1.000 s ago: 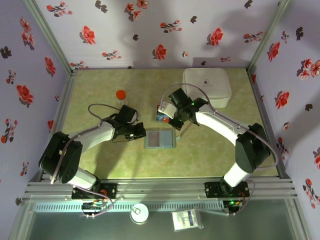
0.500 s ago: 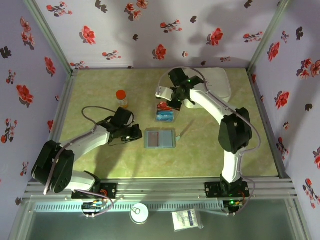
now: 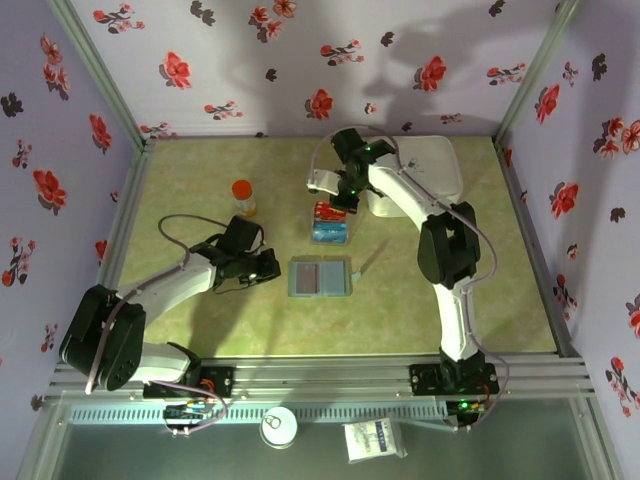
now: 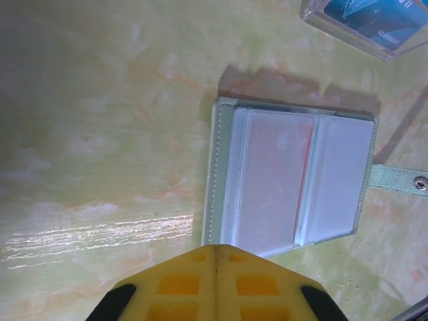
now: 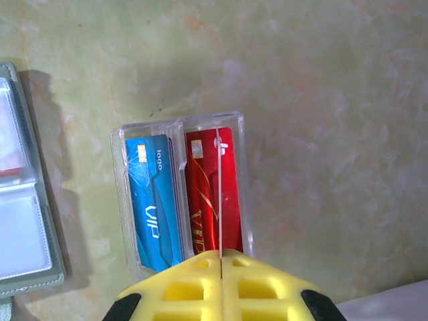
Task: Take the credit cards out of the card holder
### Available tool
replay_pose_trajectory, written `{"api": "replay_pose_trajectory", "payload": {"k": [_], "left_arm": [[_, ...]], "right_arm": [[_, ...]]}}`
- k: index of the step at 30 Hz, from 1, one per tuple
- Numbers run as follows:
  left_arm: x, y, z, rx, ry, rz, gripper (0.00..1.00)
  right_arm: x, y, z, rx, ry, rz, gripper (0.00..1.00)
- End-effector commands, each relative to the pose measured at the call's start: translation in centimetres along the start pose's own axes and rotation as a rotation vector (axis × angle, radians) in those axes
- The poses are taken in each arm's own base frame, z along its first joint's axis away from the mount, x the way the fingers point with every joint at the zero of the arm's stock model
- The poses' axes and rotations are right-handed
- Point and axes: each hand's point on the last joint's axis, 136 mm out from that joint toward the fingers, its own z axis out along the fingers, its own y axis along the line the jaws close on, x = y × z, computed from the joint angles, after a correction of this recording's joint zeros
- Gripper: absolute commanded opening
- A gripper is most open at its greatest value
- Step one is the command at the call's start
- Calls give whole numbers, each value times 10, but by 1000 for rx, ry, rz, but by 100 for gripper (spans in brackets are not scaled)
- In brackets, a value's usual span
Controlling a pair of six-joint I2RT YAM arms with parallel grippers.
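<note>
The grey-blue card holder (image 3: 320, 277) lies open and flat mid-table; its clear sleeves (image 4: 294, 180) look pale, with a faint red streak near the fold. A blue credit card (image 5: 152, 197) and a red credit card (image 5: 204, 194) lie side by side in a clear plastic tray (image 3: 330, 222) beyond the holder. My right gripper (image 5: 221, 253) hovers over the tray's red side, shut on a thin card (image 5: 219, 190) seen edge-on. My left gripper (image 4: 215, 249) is shut with nothing in it, its tip at the holder's left edge (image 3: 268, 268).
A large white rounded case (image 3: 430, 170) sits at the back right, close behind my right arm. An orange-capped bottle (image 3: 243, 196) stands back left. The holder's strap with a snap (image 4: 401, 180) sticks out on its right side.
My right gripper has swung from beside the holder's far right corner back over the clear tray, still shut on the thin card. The left arm drew back slightly to the left.
</note>
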Motion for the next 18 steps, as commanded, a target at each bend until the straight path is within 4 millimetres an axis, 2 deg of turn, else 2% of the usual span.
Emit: {"api": "replay_pose_trajectory", "payload": {"k": [1,10,15,18], "left_arm": [[2,10,-2,-27,0,-26,4],[2,11,-3,-29,0,-27,4],[0,8,-2,-21,-2,-21,4],[-2,7,0,-19,0,-20,4]], "right_arm": [[5,2,2,-34,11,-5,6],[9,-12,4,29,38,18,19],[5,-24,-5,108,21,76,18],[1,-23,-11,134,-19,151,18]]}}
